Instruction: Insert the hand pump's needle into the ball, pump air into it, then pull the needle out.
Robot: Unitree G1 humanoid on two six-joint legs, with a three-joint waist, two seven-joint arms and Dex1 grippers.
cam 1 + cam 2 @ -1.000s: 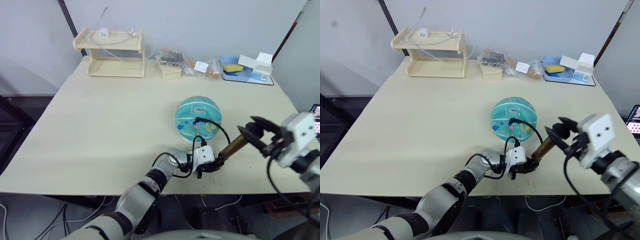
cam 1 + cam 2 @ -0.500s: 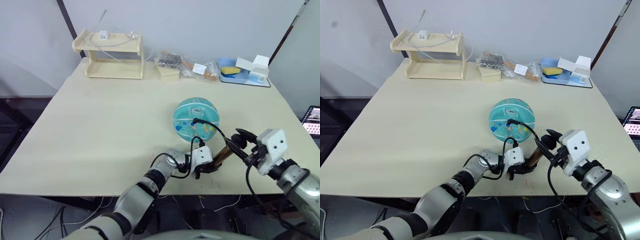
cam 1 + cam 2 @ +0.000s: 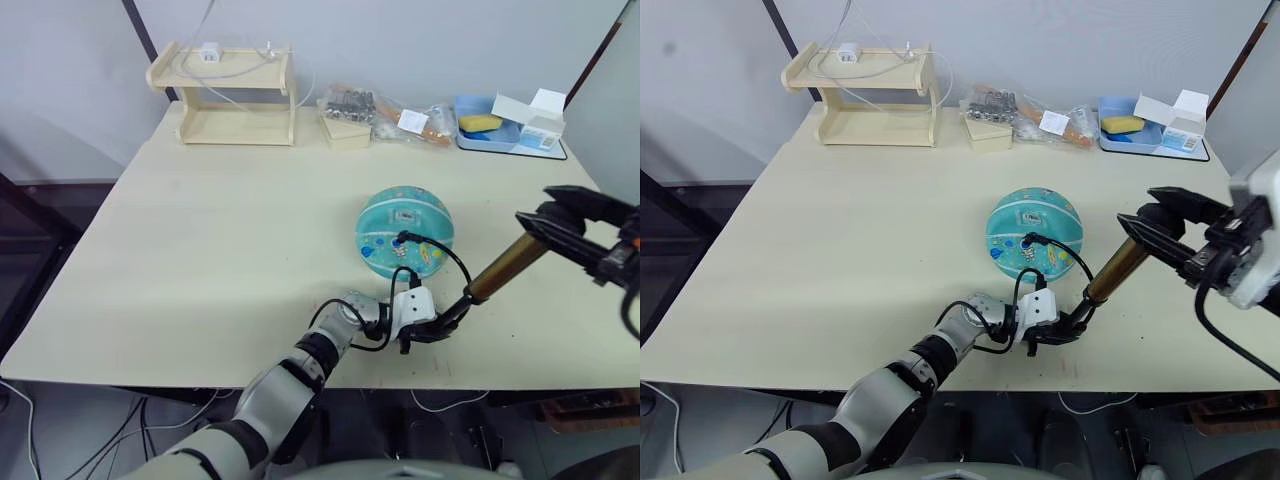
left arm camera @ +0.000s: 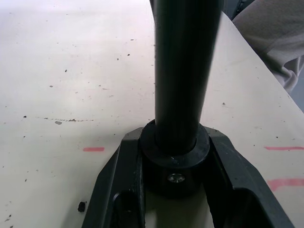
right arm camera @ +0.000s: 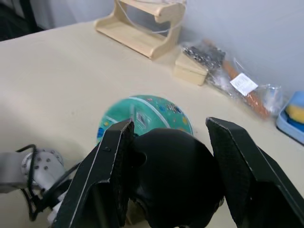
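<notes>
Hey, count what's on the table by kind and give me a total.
Ball: 1
Hand pump: 1
Wooden shelf rack: 1
Small wooden box: 1
Clear plastic bags: 2
Blue tray: 1
Total: 7

needle: too small to tell at ball (image 3: 404, 232) | right hand (image 3: 585, 225): cut by frame edge

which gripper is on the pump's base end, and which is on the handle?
The left gripper clamps the hand pump's base cap on the table; the right gripper holds the raised T-handle end.
</notes>
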